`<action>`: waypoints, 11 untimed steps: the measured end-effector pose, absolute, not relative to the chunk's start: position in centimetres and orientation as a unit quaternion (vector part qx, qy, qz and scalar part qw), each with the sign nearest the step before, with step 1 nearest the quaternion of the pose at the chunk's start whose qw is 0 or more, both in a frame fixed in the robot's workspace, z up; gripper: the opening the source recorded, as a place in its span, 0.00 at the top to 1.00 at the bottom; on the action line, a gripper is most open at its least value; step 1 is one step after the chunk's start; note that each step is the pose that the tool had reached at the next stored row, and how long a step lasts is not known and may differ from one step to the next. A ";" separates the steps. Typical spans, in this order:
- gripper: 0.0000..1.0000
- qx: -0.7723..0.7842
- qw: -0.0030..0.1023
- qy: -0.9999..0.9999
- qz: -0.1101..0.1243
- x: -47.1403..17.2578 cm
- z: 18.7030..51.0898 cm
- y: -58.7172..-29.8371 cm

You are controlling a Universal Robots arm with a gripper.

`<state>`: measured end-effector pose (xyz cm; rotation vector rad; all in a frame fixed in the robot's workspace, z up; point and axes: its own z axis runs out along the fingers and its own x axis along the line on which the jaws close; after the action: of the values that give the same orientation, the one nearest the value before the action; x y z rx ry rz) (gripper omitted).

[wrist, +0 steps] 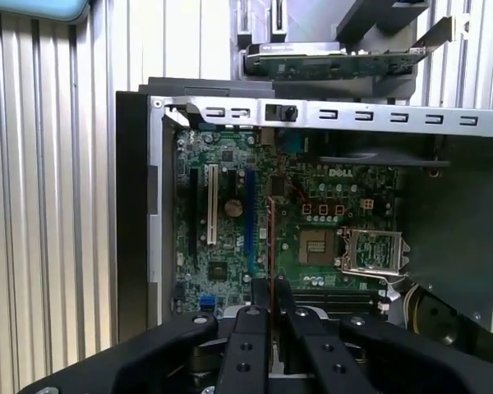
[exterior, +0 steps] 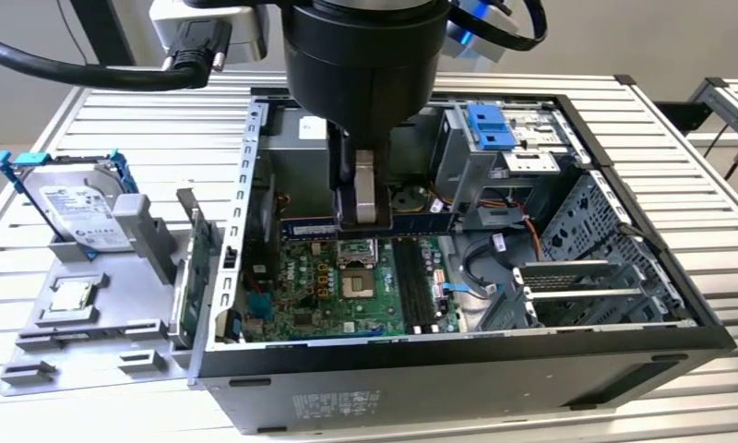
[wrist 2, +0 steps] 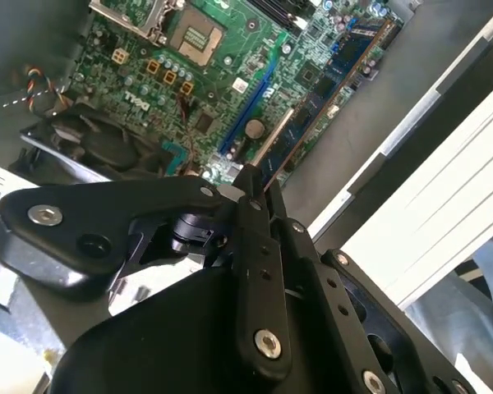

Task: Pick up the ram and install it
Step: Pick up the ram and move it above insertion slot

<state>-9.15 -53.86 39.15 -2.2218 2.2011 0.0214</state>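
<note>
Ram (exterior: 307, 224), a slim dark blue strip, is clamped between the closed fingers of your hand (exterior: 359, 221), held level over the green motherboard (exterior: 344, 286), toward its far edge, inside the open computer case (exterior: 468, 351) on the bench (exterior: 136, 120). In the first wrist view you see it edge-on, in the second its blue face at a slant, jutting from the fingertips over the board.

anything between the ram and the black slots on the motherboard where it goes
Nothing visible does. The gripper is shut on the ram, held above the motherboard inside the case. The black slots look empty, and no cable crosses the gap to them.
</note>
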 end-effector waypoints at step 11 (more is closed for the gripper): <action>1.00 -0.710 0.007 0.704 0.007 -9.1 39.0 -53.5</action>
<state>-9.15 -53.54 39.04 -2.2218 2.2010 0.0214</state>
